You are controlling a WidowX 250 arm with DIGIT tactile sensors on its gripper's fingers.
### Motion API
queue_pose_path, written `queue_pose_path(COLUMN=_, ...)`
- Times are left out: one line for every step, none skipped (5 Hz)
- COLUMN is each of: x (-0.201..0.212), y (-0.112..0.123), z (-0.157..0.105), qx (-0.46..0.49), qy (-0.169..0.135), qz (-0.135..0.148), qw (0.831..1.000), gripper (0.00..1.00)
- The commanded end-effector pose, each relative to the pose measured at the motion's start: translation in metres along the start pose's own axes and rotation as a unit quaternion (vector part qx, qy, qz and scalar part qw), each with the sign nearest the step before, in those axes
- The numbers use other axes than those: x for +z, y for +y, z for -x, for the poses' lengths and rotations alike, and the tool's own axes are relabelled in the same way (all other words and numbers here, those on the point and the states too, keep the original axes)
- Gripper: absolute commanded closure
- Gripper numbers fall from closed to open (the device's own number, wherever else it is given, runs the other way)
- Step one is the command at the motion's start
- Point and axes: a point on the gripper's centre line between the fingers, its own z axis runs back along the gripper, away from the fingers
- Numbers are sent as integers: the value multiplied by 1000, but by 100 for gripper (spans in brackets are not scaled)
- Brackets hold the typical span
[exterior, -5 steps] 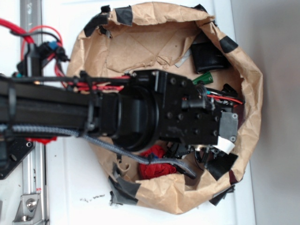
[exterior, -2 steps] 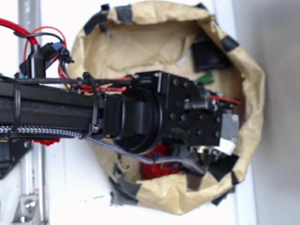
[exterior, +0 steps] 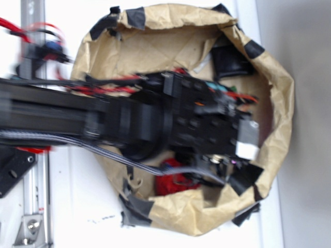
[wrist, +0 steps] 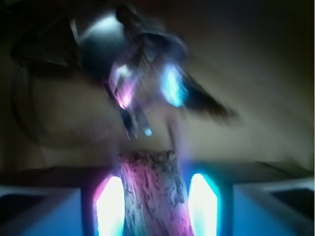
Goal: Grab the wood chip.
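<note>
In the wrist view the wood chip (wrist: 155, 194), a rough grained brown sliver, stands upright between my two glowing pads (wrist: 110, 206). My gripper (wrist: 156, 183) is shut on it, and the chip stays sharp while the background is blurred. In the exterior view the black arm and wrist (exterior: 196, 121) hang over the paper bag and hide the chip and the fingertips.
A crumpled brown paper bag (exterior: 176, 31) with black tape patches surrounds the gripper. Inside it lie a red object (exterior: 170, 183), a black object (exterior: 230, 62) and a partly hidden green item (exterior: 220, 88). A blurred dark metallic object (wrist: 128, 54) lies ahead in the wrist view.
The arm is in motion and blurred now. Its wrist has shifted a little toward the top of the exterior image and covers more of the green item.
</note>
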Motion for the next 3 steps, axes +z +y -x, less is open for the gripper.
queue_pose_path(x=112, y=21, z=7, qx=170, qy=-88, qz=33, qw=981, gripper=100)
queue_pose_path(x=144, y=22, z=-2, qx=214, qy=-73, qz=61, qw=972, gripper=100)
queue_pose_path(x=136, y=14, z=-6, qx=219, qy=-72, qz=46, qw=972, gripper=100)
